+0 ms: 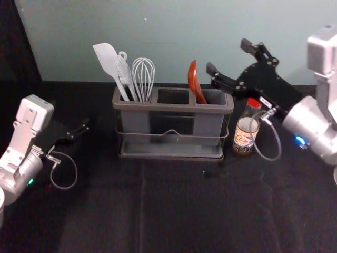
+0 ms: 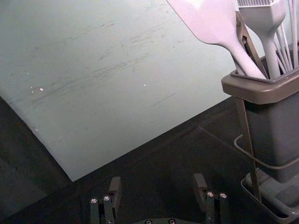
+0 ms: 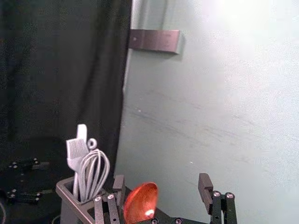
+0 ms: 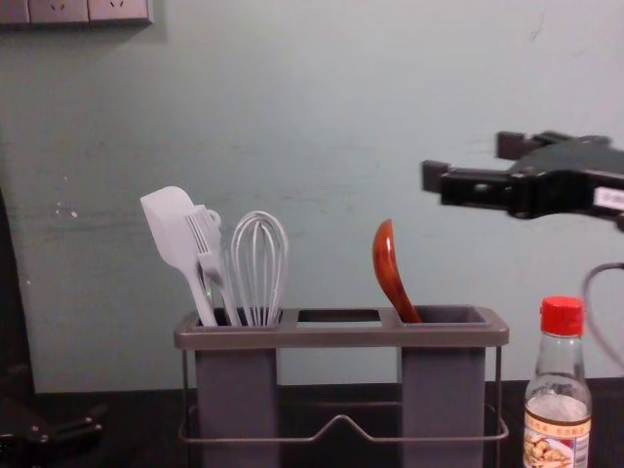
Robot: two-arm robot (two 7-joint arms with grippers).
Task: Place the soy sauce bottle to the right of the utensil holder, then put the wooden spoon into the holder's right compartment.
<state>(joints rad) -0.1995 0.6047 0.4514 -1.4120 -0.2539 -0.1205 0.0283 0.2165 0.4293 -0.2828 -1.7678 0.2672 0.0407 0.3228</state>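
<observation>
My right gripper (image 1: 228,57) is open in the head view, above and right of the wooden spoon (image 1: 194,79); in the right wrist view the gripper (image 3: 161,186) has nothing between its fingertips. The reddish-brown spoon (image 4: 387,265) stands leaning in the right compartment of the grey utensil holder (image 4: 341,336), bowl up. Right of the holder, the soy sauce bottle (image 4: 557,400) with its red cap stands upright, a small gap apart. My left gripper (image 1: 76,133) is parked at the left, open and empty; the gripper (image 2: 158,186) also shows in the left wrist view.
A white spatula (image 4: 174,229), a brush (image 4: 207,239) and a whisk (image 4: 259,263) stand in the holder's left compartment. Behind the dark table (image 1: 174,211) rises a pale wall (image 1: 174,31). A cable loops beside the bottle from the right arm.
</observation>
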